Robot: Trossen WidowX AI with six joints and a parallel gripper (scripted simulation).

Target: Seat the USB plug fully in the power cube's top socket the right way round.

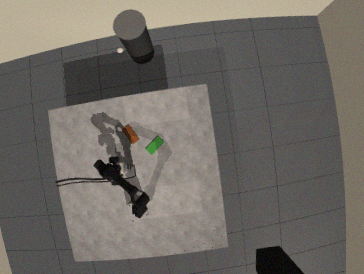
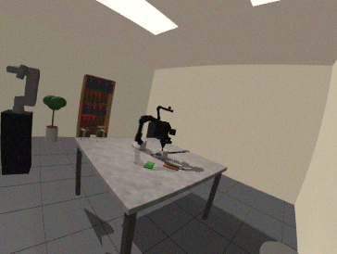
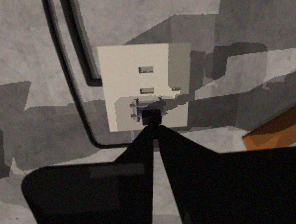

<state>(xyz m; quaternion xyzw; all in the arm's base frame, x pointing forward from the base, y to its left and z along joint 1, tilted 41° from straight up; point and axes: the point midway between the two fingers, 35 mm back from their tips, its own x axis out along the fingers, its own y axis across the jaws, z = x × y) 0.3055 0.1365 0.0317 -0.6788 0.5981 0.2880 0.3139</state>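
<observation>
In the wrist view the gripper [image 3: 152,131] pinches the dark USB plug [image 3: 151,117] at frame centre, atop the cream power cube [image 3: 142,85]. A black cable [image 3: 82,107] curves at left; an orange block [image 3: 272,134] sits at right on the desk [image 1: 190,210].

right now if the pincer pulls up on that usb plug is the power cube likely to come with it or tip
The power cube looks small and boxy, probably light, so a jammed USB plug could drag it upward. Its flat base should resist tipping. The black cable curving beside it looks floppy and may tug it sideways. The pincer appears closed around the slim plug, so the grip might slip.
</observation>
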